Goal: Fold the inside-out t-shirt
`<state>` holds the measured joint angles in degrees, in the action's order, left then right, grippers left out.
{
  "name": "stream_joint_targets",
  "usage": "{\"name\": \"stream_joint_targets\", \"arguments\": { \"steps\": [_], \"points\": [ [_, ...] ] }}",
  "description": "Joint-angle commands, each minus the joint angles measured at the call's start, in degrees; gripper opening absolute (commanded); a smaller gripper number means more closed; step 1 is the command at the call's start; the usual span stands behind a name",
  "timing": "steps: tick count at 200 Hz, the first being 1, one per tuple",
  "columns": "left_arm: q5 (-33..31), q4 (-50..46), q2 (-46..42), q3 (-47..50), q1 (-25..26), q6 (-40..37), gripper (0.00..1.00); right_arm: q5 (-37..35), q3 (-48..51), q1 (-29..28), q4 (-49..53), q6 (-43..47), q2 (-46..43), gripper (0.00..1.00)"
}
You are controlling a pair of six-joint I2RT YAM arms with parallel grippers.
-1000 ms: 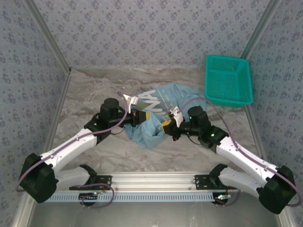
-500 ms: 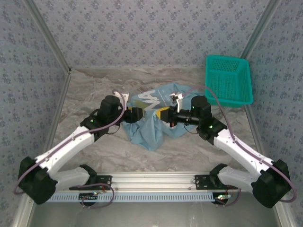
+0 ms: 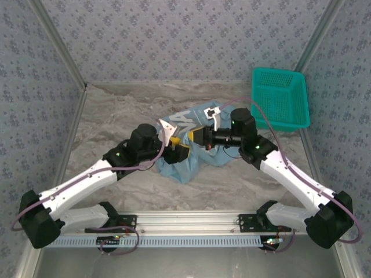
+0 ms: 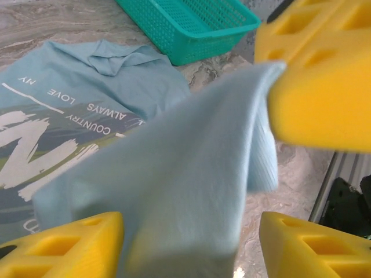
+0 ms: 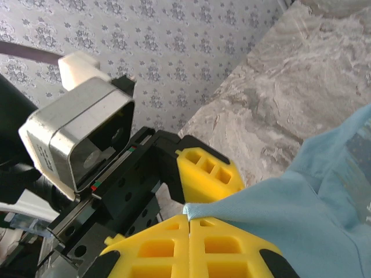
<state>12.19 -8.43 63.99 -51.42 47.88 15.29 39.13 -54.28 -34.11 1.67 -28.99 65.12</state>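
Note:
The right-side-out t-shirt (image 3: 184, 165) is light blue and lies crumpled mid-table, its white lettering (image 4: 64, 110) facing up. My right gripper (image 3: 196, 135) hovers over it, shut on a corner of the fabric (image 5: 301, 202) and lifting a fold. In the right wrist view that gripper (image 5: 190, 217) pinches the hem right at its tips. My left gripper (image 3: 179, 152) faces it closely from the left. Its yellow fingers (image 4: 69, 246) stand open, and the raised fold (image 4: 191, 174) hangs loosely between them, with a gap on the right side.
A teal mesh basket (image 3: 278, 98) stands at the back right, near the shirt's far edge (image 4: 191, 23). Patterned walls close in the marble table (image 3: 110, 110) on three sides. A metal rail (image 3: 185, 220) runs along the near edge.
My left gripper has opened and let go of the shirt, staying roughly in place. The right gripper moved up and left with the fabric corner, so both grippers now meet over the shirt.

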Motion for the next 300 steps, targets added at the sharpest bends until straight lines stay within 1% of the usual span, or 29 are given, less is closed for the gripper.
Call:
{"name": "stream_joint_targets", "arguments": {
  "steps": [1, 14, 18, 35, 51, 57, 68, 81, 93, 109, 116, 124, 139, 161, 177, 188, 203, 218, 237, 245, 253, 266, 278, 288, 295, 300],
  "points": [
    [-3.0, -1.7, 1.8, -3.0, 0.3, -3.6, 0.49, 4.7, -2.2, 1.9, 4.3, -1.3, -1.6, 0.00],
    [-4.7, -3.8, 2.5, -3.4, 0.3, -4.9, 0.34, 5.6, -3.0, 3.4, 6.1, -1.3, -2.5, 0.00],
    [-4.8, -4.3, 2.4, -3.5, 0.2, -5.4, 0.31, 5.6, -3.3, 3.9, 6.9, -1.1, -2.8, 0.00],
    [-4.2, -5.8, 1.9, -3.1, -0.2, -7.3, 0.21, 5.8, -4.2, 6.3, 9.2, -0.8, -3.9, 0.00],
    [-3.9, -6.6, 1.8, -2.8, -1.5, -8.1, 0.11, 8.7, -4.4, 7.9, 9.1, -1.0, -4.2, 0.00],
    [-4.2, -6.8, 2.0, -2.9, -2.1, -7.9, 0.10, 9.6, -4.4, 8.1, 8.8, -1.1, -4.2, 0.00],
    [-5.2, -7.7, 2.5, -3.4, -3.1, -7.9, 0.13, 10.6, -4.3, 8.3, 8.4, -1.3, -4.3, 0.00],
    [-9.3, -8.4, 3.0, -4.2, -3.5, -7.5, 0.14, 11.7, -4.0, 8.4, 7.8, -1.6, -4.4, 0.00],
    [-12.4, -8.7, 3.9, -4.9, -3.5, -6.9, 0.20, 12.3, -3.2, 8.3, 5.5, -3.4, -4.6, 0.00],
    [-13.3, -9.6, 5.4, -6.2, -3.5, -6.1, 0.24, 12.3, -1.4, 8.4, 0.3, -6.3, -4.6, 0.00],
    [-13.1, -10.2, 5.8, -6.7, -3.5, -5.5, 0.27, 11.0, -0.7, 8.3, -1.6, -8.4, -4.4, 0.00],
    [-13.0, -10.7, 5.5, -6.9, -3.2, -4.7, 0.29, 8.5, -0.1, 8.4, -2.7, -9.7, -4.1, 0.00],
    [-12.8, -9.9, 2.7, -5.1, -2.1, -2.9, 0.32, 3.4, 0.1, 8.3, -0.9, -10.0, -3.5, 0.00],
    [-11.3, -4.5, -3.2, 0.3, 1.7, 1.3, 0.38, -1.9, 0.5, 8.2, -2.3, -11.8, -1.7, 0.00],
    [-11.5, -3.0, -4.3, 1.9, 4.9, 3.5, 0.46, -3.4, 0.6, 8.2, -3.0, -13.4, -0.4, 0.00],
    [-12.0, -1.8, -2.9, 2.0, 6.9, 4.5, 0.52, -4.4, 1.1, 8.1, -4.3, -14.7, -0.1, 0.00],
    [-13.0, -0.5, 0.9, 0.5, 9.0, 4.8, 0.60, -4.9, 1.7, 7.8, -6.4, -16.3, 0.1, 0.00],
    [-16.5, -0.8, 5.7, -2.5, 10.2, 4.6, 0.63, -5.4, 2.2, 7.7, -7.0, -16.8, 0.1, 0.00],
    [-22.4, -0.6, 10.8, -5.4, 10.2, 3.8, 0.63, -5.1, 2.9, 7.7, -7.1, -17.5, -0.3, 0.00],
    [-23.6, -0.5, 12.7, -6.4, 10.1, 3.1, 0.61, -4.8, 3.1, 7.8, -7.1, -17.8, -0.5, 0.00],
    [-23.6, 0.3, 13.9, -7.0, 9.7, 2.4, 0.56, -4.7, 3.3, 8.0, -6.8, -18.1, -0.8, 0.00],
    [-20.1, 3.2, 14.7, -6.6, 8.5, 1.4, 0.41, -4.6, 3.5, 8.4, -6.4, -17.8, -1.3, 0.00],
    [-13.7, 6.3, 14.5, -5.6, 6.8, 1.5, 0.26, -4.6, 3.7, 9.0, -6.0, -17.6, -1.7, 0.00],
    [-5.9, 9.3, 13.7, -4.0, 4.9, 1.8, 0.16, -4.6, 3.8, 9.7, -5.4, -17.0, -2.2, 0.00],
    [-0.6, 11.9, 12.6, -2.3, 3.5, 2.2, 0.10, -4.9, 3.8, 10.2, -4.6, -16.3, -2.5, 0.00],
    [3.7, 14.1, 11.8, -0.9, 2.5, 2.5, 0.08, -5.1, 3.8, 10.7, -3.8, -15.6, -2.8, 0.00]
  ]
}}
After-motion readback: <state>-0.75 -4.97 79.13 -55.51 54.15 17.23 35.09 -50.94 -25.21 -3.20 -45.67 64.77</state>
